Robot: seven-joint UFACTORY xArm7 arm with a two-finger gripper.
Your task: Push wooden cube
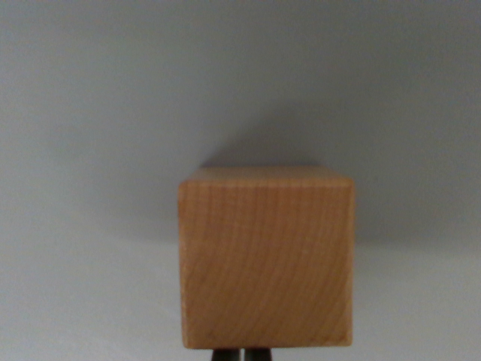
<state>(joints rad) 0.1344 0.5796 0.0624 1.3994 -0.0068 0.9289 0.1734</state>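
Observation:
A light wooden cube (265, 259) fills the lower middle of the wrist view, resting on a plain grey-white surface (90, 150). Its near face shows fine grain and its top edge is just visible. At the bottom edge, directly below the cube, two dark fingertips (225, 354) of my gripper (243, 354) stand close together with only a thin slit between them. They sit right at the cube's near face; actual contact cannot be made out. The rest of the gripper is out of frame.
The cube casts a soft shadow (263, 143) on the surface behind it. Bare grey surface extends on all sides of the cube.

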